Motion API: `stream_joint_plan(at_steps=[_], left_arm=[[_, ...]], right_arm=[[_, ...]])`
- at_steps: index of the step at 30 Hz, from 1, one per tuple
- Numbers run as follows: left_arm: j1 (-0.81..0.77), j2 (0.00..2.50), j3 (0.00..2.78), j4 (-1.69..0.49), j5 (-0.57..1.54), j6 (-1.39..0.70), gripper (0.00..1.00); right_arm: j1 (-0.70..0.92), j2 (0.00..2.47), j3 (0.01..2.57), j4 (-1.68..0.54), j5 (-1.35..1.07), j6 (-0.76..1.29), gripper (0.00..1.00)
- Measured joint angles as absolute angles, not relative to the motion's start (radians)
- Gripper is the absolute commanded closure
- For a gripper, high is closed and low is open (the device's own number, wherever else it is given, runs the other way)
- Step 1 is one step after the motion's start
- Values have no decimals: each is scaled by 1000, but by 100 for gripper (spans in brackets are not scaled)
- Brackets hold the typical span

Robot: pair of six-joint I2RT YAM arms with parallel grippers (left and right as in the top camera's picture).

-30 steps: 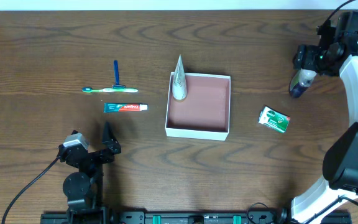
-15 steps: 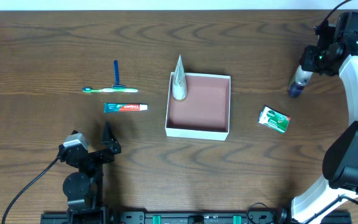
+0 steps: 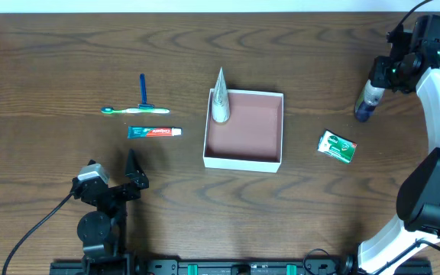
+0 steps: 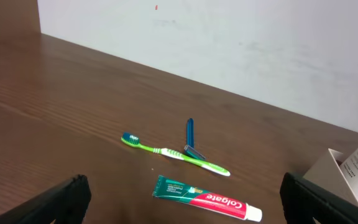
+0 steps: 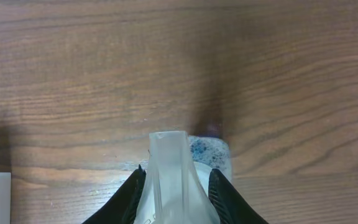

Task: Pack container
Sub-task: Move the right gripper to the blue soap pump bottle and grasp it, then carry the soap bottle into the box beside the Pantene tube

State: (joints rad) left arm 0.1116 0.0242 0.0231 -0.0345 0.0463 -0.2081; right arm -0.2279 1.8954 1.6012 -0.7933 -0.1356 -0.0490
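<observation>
The container (image 3: 243, 160), a shallow white-walled box with a pinkish-brown inside, sits mid-table. A pale tube (image 3: 219, 99) leans in its far-left corner. At the far right my right gripper (image 3: 374, 82) is shut on a bottle with a translucent cap (image 3: 364, 107), blue base down by the table. In the right wrist view the black fingers (image 5: 129, 199) press both sides of that bottle (image 5: 169, 168). My left gripper (image 3: 111, 169) stands open near the front left, nothing in it. Its wrist view shows the toothpaste (image 4: 207, 199) lying ahead of it.
A green toothbrush (image 3: 136, 111), a blue razor (image 3: 143, 90) and a toothpaste tube (image 3: 154, 132) lie left of the container. A small green-and-white soap box (image 3: 336, 147) lies to its right, in front of the right gripper. The container's corner (image 4: 328, 171) shows in the left wrist view.
My right gripper's jaws have closed onto the clear-capped bottle. The left arm and the other things have not moved.
</observation>
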Motion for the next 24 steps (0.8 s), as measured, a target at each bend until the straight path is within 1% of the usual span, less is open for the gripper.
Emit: stream_joint_plan(at_steps=[7, 11, 18, 20, 24], left_arm=[[112, 24, 23, -35, 46, -208, 2], [112, 24, 23, -35, 46, -208, 2], [112, 24, 23, -35, 46, -208, 2], [112, 24, 23, -35, 46, -208, 2], [112, 24, 23, -35, 46, -208, 2]], right_arm=[[-222, 1893, 1601, -792, -186, -49, 99], [-189, 1849, 1601, -794, -234, -49, 99], [-56, 1617, 1603, -792, -283, -5, 99], [13, 1549, 1608, -786, -296, 22, 99], [113, 1487, 1620, -758, -308, 83, 99]])
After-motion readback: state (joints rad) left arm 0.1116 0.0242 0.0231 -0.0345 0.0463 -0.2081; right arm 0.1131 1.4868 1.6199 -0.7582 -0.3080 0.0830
